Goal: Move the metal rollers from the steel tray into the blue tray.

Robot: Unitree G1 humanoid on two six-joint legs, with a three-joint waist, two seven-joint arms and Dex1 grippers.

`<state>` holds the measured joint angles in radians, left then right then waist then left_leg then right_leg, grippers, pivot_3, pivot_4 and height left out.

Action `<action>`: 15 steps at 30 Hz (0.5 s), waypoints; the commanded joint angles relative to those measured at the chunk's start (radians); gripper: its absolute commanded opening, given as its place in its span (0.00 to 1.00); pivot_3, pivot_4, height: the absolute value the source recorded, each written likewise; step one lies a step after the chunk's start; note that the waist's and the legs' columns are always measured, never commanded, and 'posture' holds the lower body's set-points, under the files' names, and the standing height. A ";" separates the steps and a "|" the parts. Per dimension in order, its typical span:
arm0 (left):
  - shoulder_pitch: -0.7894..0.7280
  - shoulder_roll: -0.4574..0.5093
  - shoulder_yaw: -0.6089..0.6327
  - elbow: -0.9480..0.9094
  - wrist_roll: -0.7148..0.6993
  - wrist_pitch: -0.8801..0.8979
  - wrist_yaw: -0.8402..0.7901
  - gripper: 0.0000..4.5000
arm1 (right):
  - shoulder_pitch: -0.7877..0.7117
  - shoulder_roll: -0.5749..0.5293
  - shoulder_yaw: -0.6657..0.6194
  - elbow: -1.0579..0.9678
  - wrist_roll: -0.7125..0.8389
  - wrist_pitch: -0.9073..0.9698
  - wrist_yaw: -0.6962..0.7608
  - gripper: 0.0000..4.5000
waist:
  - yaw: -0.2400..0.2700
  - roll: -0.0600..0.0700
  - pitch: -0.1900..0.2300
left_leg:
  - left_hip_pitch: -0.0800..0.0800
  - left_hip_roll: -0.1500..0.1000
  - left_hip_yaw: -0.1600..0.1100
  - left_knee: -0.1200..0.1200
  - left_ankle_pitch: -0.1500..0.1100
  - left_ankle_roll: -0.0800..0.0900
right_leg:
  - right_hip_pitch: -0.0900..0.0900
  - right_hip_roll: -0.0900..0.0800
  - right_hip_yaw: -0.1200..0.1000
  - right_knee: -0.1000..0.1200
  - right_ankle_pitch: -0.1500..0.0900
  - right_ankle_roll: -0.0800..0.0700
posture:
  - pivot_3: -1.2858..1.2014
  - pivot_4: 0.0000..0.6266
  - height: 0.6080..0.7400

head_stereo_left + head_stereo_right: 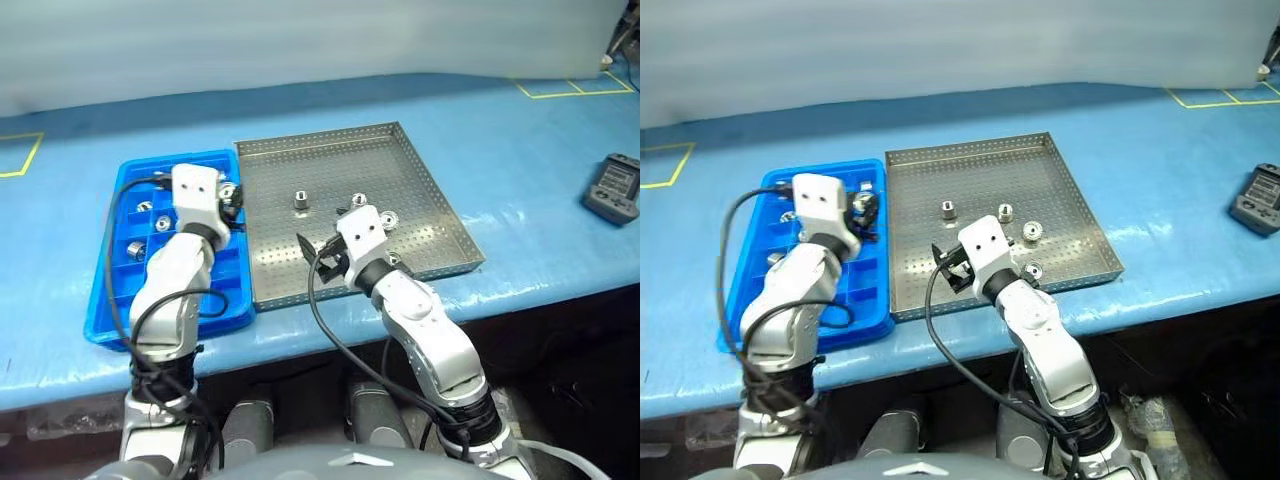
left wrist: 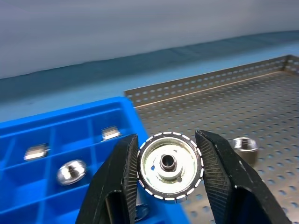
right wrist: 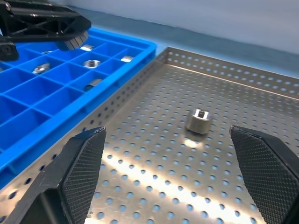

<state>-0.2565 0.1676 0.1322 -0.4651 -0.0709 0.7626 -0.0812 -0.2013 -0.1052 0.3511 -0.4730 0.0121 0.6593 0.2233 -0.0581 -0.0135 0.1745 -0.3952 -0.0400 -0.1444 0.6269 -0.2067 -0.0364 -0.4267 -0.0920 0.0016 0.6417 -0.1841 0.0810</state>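
My left gripper (image 2: 167, 136) is shut on a metal roller (image 2: 170, 164), a shiny silver disc with a dark centre hole. It hangs over the right edge of the blue tray (image 1: 110, 290), beside the steel tray (image 1: 340, 150). Several more rollers lie on the steel tray's perforated floor, among them one (image 1: 300, 201) near the middle and one (image 1: 390, 216) further right. Other rollers (image 1: 135, 249) sit in the blue tray's compartments. My right gripper (image 1: 318, 258) stands open over the front of the steel tray, with a roller (image 3: 199, 120) lying ahead of its fingers.
A dark handheld device (image 1: 615, 188) lies on the blue table at the far right. Yellow tape lines (image 1: 570, 88) mark the table's back corners. The table's front edge runs just in front of both trays.
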 commanded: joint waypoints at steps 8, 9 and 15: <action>0.195 -0.015 0.010 -0.143 0.084 0.048 0.110 0.36 | -0.037 0.010 0.033 0.014 0.012 -0.029 0.044 1.00 | 0.046 0.000 0.000 | 0.000 0.000 0.000 0.000 0.000 0.000 | 0.000 0.000 0.000 0.000 -0.003 -0.005 | 0.55 0.24 1.00; 0.202 -0.024 0.016 -0.146 0.082 0.056 0.117 0.36 | -0.038 0.010 0.034 0.015 0.012 -0.027 0.047 1.00 | 0.049 0.000 0.000 | 0.000 0.000 0.000 0.000 0.000 0.000 | 0.000 0.000 0.000 0.000 -0.003 -0.005 | 0.55 0.24 1.00; 0.254 -0.051 0.038 -0.150 0.101 0.113 0.158 0.36 | -0.032 0.007 0.040 0.021 0.011 -0.021 0.051 1.00 | 0.048 0.000 0.000 | 0.000 0.000 0.000 0.000 0.000 0.000 | 0.000 0.000 -0.001 0.000 -0.003 -0.005 | 0.55 0.24 1.00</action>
<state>-0.0088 0.1213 0.1546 -0.5652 0.0204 0.8643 0.0612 -0.2233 -0.1060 0.3846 -0.4353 0.0187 0.6530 0.2665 -0.0102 -0.0139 0.1745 -0.3953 -0.0401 -0.1449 0.6270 -0.2067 -0.0365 -0.4264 -0.0921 0.0008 0.6415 -0.1870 0.0759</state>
